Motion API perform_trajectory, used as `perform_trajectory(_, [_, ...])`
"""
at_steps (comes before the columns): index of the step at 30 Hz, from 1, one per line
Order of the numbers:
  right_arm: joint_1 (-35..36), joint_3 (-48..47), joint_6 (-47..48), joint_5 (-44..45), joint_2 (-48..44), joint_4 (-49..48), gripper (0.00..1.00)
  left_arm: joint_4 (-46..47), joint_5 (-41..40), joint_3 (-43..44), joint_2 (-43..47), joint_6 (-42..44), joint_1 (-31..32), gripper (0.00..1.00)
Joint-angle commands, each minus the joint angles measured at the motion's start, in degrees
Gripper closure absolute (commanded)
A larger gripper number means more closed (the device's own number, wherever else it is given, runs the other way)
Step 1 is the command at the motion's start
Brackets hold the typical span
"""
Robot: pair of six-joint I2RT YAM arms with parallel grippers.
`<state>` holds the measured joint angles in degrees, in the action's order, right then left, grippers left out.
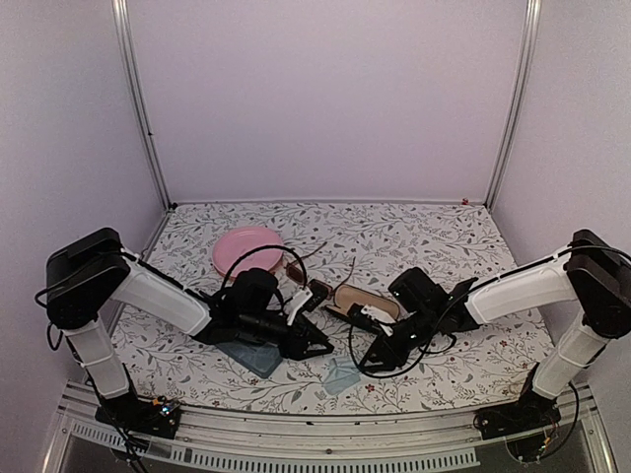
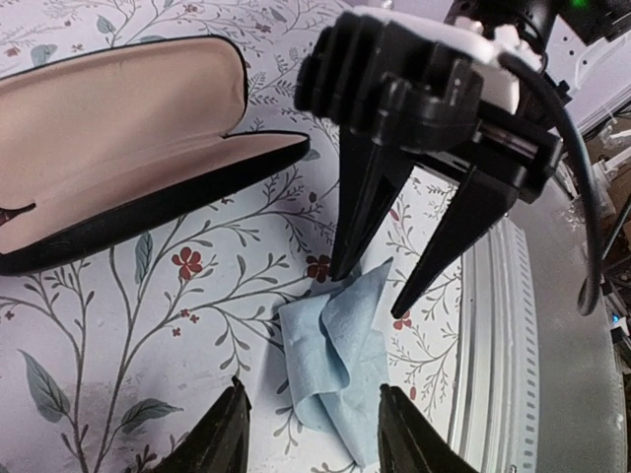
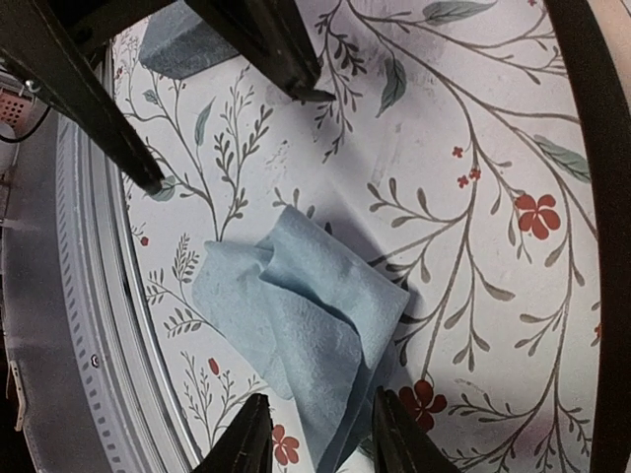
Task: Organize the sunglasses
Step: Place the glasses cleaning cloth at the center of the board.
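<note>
Far left on the floral table [image 1: 434, 236], a pink plate [image 1: 246, 248] is sitting toward the back. In front of it the left arm is reaching inward across a grey-blue case [image 1: 252, 356], which is lying near the front edge.

The left gripper [image 2: 315, 439] is hovering low with its jaws apart and gripping nothing. A crumpled pale blue cloth [image 2: 335, 365] is lying on the table under the gap between them; whether one finger is touching the cloth's edge cannot be told.

The reddish-brown sunglasses [image 1: 294, 270] are resting on the table just right of the plate, between it and the open black case [image 1: 367, 300], with their thin arms spread and pointing toward the back. Neither gripper is touching them.

The black case is lying open, showing its beige lining, behind the two grippers.

To the right, the right gripper [image 3: 315, 439] is facing the left one from close by over the same cloth, its fingers parted and holding nothing. The cloth's lower edge is lying in the gap between them.
</note>
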<state>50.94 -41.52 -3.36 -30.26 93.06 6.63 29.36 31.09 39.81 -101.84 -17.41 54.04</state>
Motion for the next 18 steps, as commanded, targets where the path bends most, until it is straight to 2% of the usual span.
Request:
perform_trajectory(1, [-0.16,0.78,-1.87,-0.95,-1.07,-5.56,0.59,1.3,0.4,0.98,-0.96,-0.09,0.8,0.54])
perform_trajectory(7, [-0.2,0.83,-3.27,-2.78,-0.05,-9.02,0.58,0.8,-0.69,0.64,-0.48,0.13,0.8,0.54])
perform_trajectory(13, [-0.26,0.43,-4.11,-3.85,0.76,-10.29,0.72,0.61,-1.67,-0.29,0.39,0.12,0.8,0.54])
perform_trajectory(18, [-1.06,0.59,-5.16,-2.17,-0.53,-9.35,0.7,0.28,-2.64,-0.96,1.61,0.19,0.8,0.54])
